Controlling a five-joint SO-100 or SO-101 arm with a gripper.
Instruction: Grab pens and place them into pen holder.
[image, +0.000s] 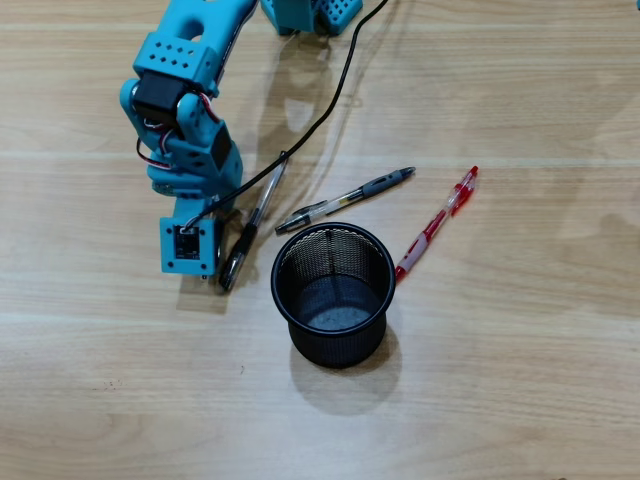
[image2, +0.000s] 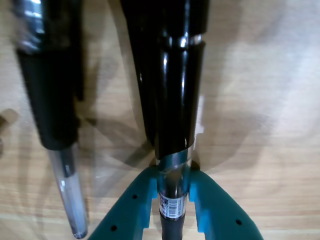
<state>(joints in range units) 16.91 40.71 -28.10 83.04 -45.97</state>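
Light wood table (image: 520, 400). Gripper (image2: 174, 200) clamped on glossy black pen (image2: 175, 100); clear pen (image2: 65, 185) with black sleeve at its 9 o'clock.

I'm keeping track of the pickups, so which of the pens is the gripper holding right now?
The all-black pen: the wrist view shows the gripper closed on its barrel. The clear pen with the black sleeve lies free beside it; the grey-sleeved pen and red pen lie farther off.
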